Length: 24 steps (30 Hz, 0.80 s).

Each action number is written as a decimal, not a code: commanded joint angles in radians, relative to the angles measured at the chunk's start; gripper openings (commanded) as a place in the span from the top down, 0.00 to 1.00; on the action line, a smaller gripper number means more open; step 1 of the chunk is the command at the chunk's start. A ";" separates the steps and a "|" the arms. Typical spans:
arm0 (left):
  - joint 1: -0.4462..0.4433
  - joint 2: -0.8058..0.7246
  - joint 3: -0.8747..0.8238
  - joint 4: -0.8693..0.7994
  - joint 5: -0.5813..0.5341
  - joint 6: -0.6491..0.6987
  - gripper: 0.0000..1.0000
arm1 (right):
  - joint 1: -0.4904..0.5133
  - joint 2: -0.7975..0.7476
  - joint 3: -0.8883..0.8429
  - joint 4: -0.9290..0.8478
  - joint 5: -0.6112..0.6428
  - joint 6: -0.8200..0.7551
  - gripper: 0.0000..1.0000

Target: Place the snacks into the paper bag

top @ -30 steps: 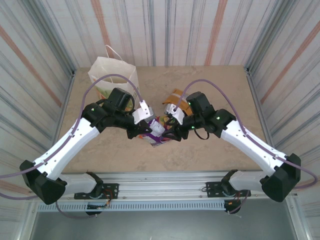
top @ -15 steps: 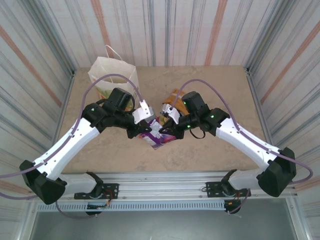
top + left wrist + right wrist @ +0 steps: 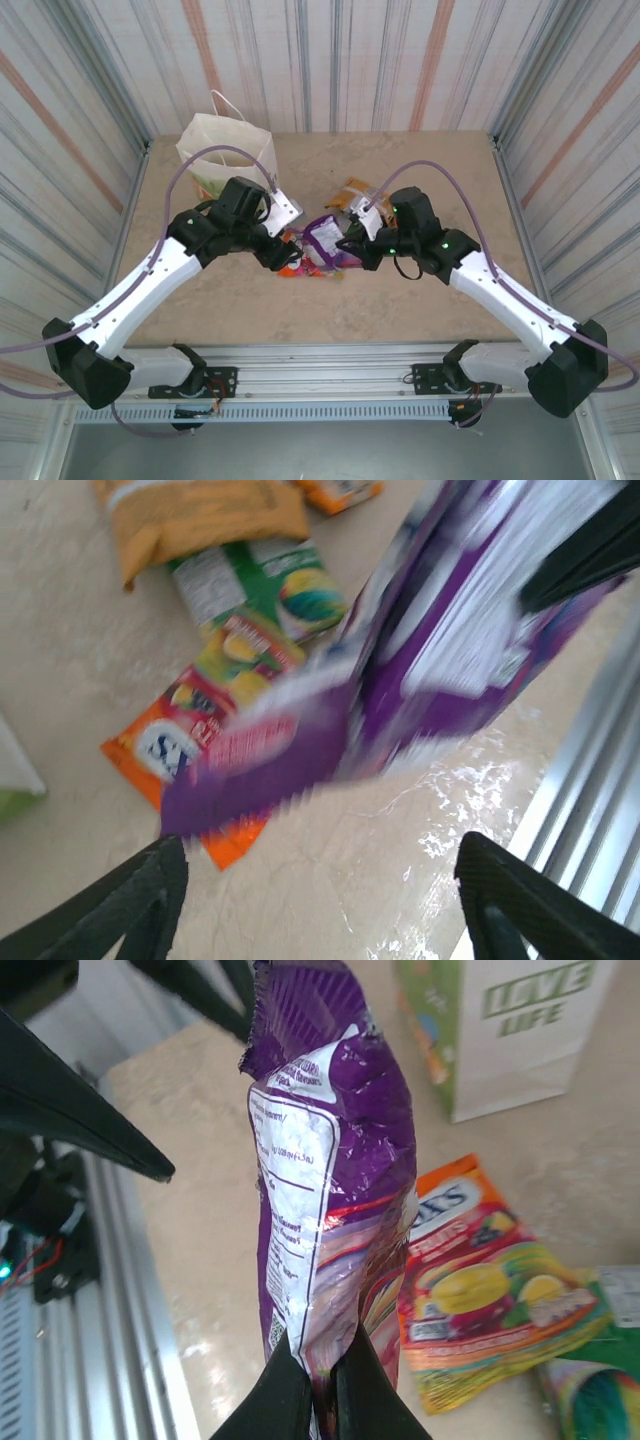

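While the right hand is clenched on one end of the purple packet and appears to hold it clear of the surface near its middle, the left hand is released. Its two fingers are spread wide with nothing between them, and the packet is a blur just beyond their tips.

The step in hand looks like the pick-up of the first snack, with the grip now passed wholly to the right arm. The paper bag stands upright at the far left corner of the surface, well apart from the packet. The next move therefore calls for carrying the packet leftward and toward the far edge, past the left arm, then raising it over the bag's mouth before letting go.

The FOX'S packet, a green packet and a yellow-orange packet lie flat around the middle of the surface, not yet touched.

Half a second ago both hands were crowded on the purple packet, which sat closer to the near edge. Since then the packet has moved toward the far edge in the right hand's grip, and the left hand has opened.
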 commanded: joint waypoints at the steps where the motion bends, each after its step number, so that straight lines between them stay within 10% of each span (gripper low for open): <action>1: 0.063 -0.015 -0.066 0.063 -0.103 -0.203 0.21 | -0.009 -0.048 -0.019 0.225 0.094 0.096 1.00; 12: 0.394 -0.152 -0.331 0.325 0.067 -0.587 0.19 | -0.009 0.105 0.100 0.558 0.267 0.149 1.00; 24: 0.746 -0.232 -0.411 0.586 0.245 -0.783 0.19 | 0.013 0.499 0.532 0.716 0.138 0.125 1.00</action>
